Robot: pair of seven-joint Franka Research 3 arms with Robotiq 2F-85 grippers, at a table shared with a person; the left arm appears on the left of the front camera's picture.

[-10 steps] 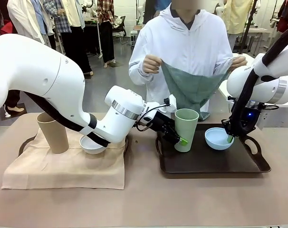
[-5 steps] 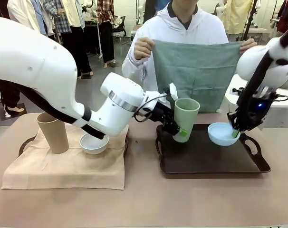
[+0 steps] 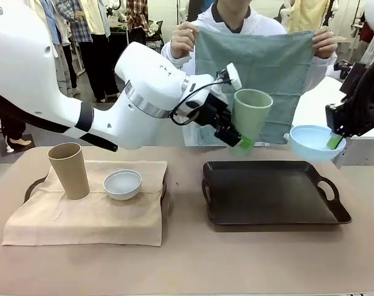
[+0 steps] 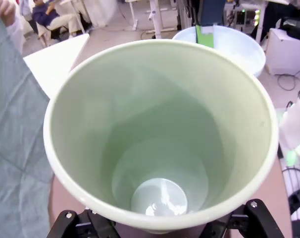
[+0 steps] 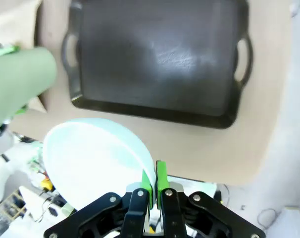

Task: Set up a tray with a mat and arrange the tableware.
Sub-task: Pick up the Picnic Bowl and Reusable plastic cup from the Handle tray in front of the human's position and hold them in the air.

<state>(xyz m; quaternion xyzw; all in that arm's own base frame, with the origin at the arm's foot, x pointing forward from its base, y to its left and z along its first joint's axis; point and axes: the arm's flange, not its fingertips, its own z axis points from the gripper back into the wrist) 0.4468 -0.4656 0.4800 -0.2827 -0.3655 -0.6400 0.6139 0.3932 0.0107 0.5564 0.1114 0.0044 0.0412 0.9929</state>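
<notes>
Pale green cup (image 3: 252,114) aloft beyond tray (image 3: 270,198), gripped by my L gripper (image 3: 239,137). R gripper (image 3: 334,142) pinches light blue bowl (image 3: 309,142) by rim, aloft far right. Tan cup (image 3: 70,171) & white bowl (image 3: 123,184) left, on beige mat (image 3: 82,223).

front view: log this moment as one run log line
left jaws: gripping pale green cup, airborne | right jaws: pinching light blue bowl rim, airborne | dark tray: on table | person: holding green cloth spread
</notes>
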